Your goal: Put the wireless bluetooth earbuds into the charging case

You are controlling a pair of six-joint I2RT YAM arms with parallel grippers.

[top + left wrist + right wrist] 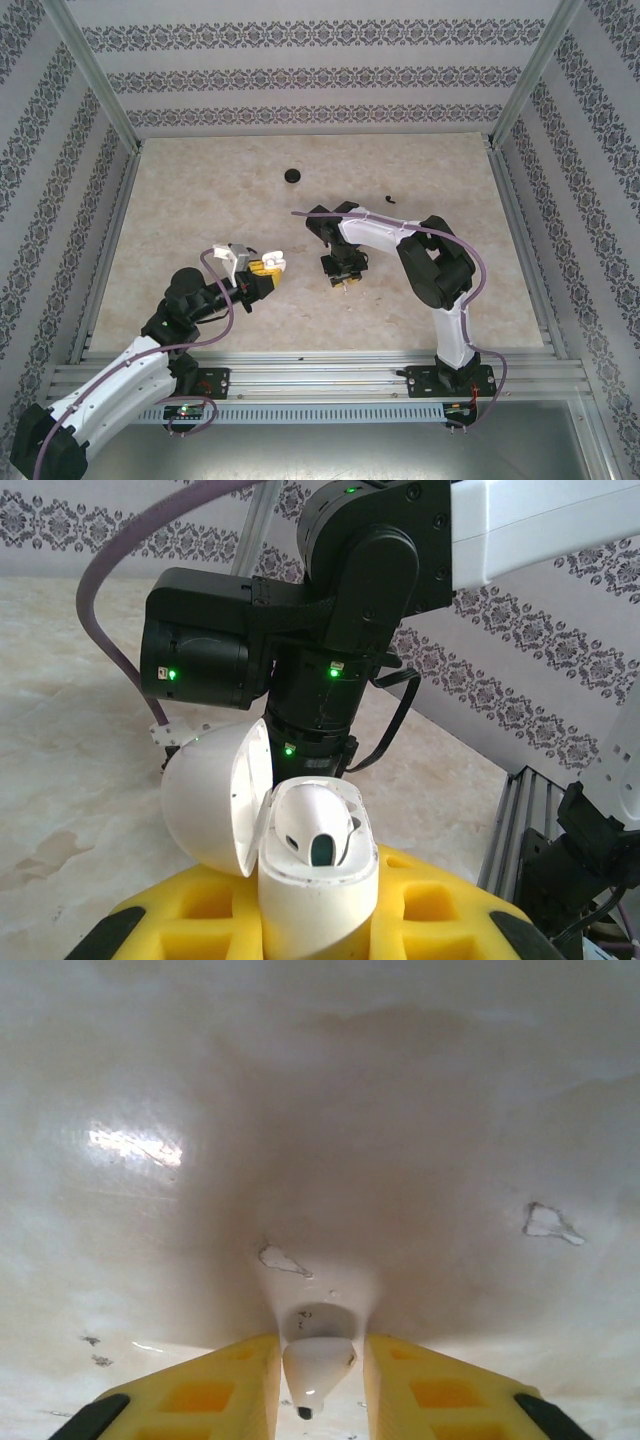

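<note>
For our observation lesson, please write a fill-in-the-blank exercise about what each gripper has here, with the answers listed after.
1. The left gripper holds a white charging case whose lid is ____.
2. The earbud between the fingers of the right gripper is ____ in colour.
3. Both grippers' fingers are coloured ____.
Missing words: open; white; yellow.

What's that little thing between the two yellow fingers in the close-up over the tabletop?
A small white earbud sits between the right gripper's yellow fingers, with the pale table behind it; the right wrist view shows it.
</note>
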